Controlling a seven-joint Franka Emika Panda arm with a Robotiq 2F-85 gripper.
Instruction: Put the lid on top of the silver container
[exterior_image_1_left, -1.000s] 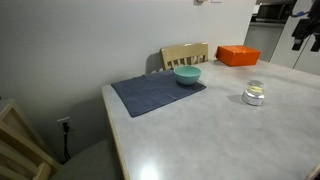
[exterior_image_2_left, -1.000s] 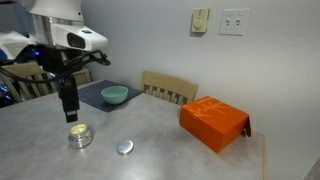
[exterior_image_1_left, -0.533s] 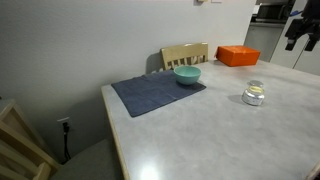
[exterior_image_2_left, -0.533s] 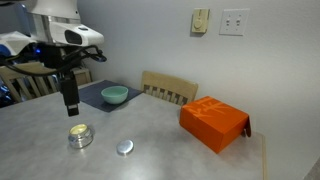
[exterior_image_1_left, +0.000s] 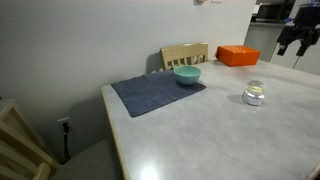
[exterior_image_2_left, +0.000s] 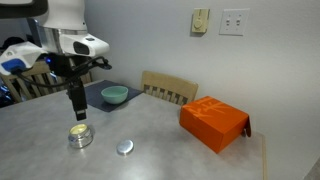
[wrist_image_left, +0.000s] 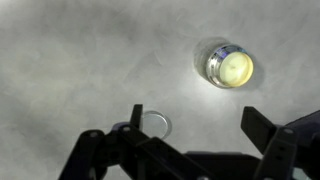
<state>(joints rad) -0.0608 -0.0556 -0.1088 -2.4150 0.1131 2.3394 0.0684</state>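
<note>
The silver container (exterior_image_2_left: 80, 136) stands open on the grey table, a small shiny pot also seen in an exterior view (exterior_image_1_left: 254, 94) and at the upper right of the wrist view (wrist_image_left: 230, 66). The lid (exterior_image_2_left: 124, 147), a small flat shiny disc, lies on the table a short way from it. In the wrist view the lid (wrist_image_left: 155, 125) sits just beside my left finger (wrist_image_left: 135, 122), partly hidden by it. My gripper (exterior_image_2_left: 77, 113) hangs above the table over the container, open and holding nothing; its fingers stand wide apart around the gripper's middle (wrist_image_left: 198, 128).
A teal bowl (exterior_image_2_left: 114, 95) rests on a dark mat (exterior_image_1_left: 157, 92) toward the back of the table. An orange box (exterior_image_2_left: 214, 122) lies near one table edge. A wooden chair (exterior_image_1_left: 185, 54) stands behind the table against the wall.
The arm has shifted sideways a little above the container and lid. The gripper stays open; nothing on the table has moved.
</note>
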